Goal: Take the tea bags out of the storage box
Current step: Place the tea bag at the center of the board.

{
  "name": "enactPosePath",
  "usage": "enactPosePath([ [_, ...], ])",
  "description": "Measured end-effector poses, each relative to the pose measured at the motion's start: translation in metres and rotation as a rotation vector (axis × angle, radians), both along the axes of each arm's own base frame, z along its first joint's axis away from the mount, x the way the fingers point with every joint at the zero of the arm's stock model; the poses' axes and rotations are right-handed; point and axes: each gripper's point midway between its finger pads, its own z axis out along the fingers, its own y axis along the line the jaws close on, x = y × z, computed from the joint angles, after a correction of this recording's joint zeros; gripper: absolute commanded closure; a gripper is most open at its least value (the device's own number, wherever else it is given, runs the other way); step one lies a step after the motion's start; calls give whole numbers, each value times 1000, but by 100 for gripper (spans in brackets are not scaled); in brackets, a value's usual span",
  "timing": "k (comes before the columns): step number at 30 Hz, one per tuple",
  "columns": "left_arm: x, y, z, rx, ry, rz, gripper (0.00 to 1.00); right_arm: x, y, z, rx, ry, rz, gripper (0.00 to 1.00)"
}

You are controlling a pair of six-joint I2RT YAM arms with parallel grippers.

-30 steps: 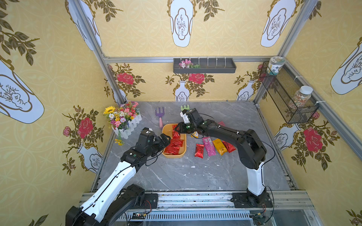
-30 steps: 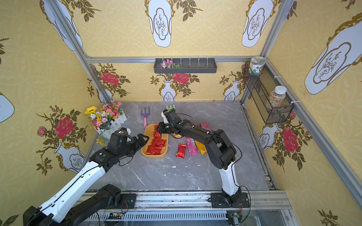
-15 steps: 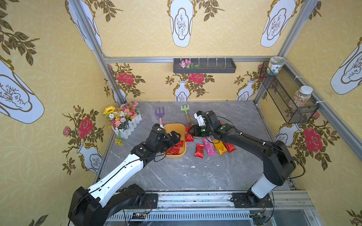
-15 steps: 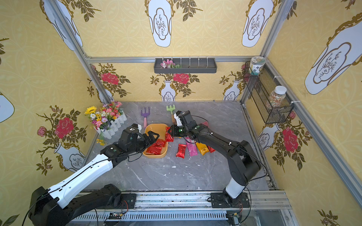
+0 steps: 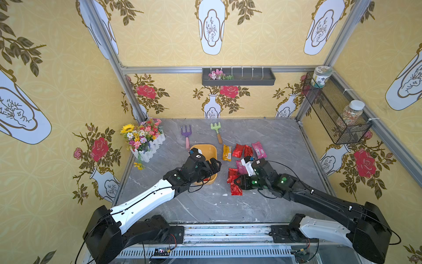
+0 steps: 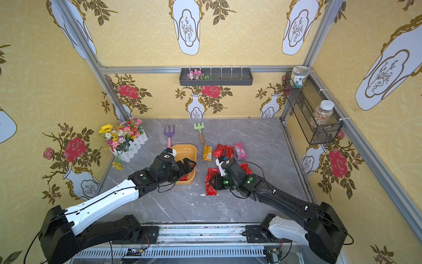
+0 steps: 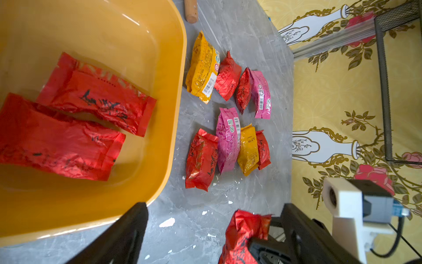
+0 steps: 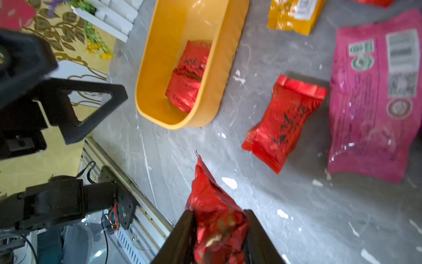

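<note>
Pinching a crinkly red foil tea bag (image 8: pixel 210 194), the right end effector (image 8: pixel 219 212) holds it low over the grey marble table (image 5: pixel 205 205), right of the shallow orange-yellow plastic storage box (image 5: pixel 205 150). Two red sachets (image 7: pixel 96 98) lie inside the box; eight more sachets (image 7: pixel 228 137), red, pink and yellow, lie to its right. The left end effector (image 5: pixel 213 168) gapes wide and empty over the box's near end.

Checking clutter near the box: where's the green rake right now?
In both top views the green rake lies flat toward the back of the table, right of the purple fork, just behind the storage box and a yellow tea bag.
</note>
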Motion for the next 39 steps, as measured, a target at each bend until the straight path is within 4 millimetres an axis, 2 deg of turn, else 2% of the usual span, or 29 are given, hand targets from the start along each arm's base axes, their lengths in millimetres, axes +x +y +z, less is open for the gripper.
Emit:
enactPosePath([
  [7, -22, -12, -20, 4, 36, -29, 3, -23, -23, -52, -62, 102, -66, 60],
  [12, -28, -11, -22, -4, 37, -18, 3, -25, -25, -73, -77, 142, -89, 60],
  [16, -27, -9, -13, -29, 19, 0, 3, -23, -23, -75, -74, 140, -90, 59],
  [20, -27, -3, -3, -37, -10, 19, 0, -17, -21, -63, -62, 114, -102, 54],
  [25, -23, 14, 9, -20, -46, 66, 0, -4, -21, -26, -55, 23, -118, 49],
  [29, -13, 32, 10, 7, -53, 115, 0, 5, -20, -3, -90, -27, -108, 46],
  [34, 1, 56, 5, 11, -42, 174, 0, 23, -7, 19, -156, -79, -50, 42],
  [39, 9, 74, 5, -15, -30, 203, 0, 46, 18, 39, -226, -148, 66, 40],
])
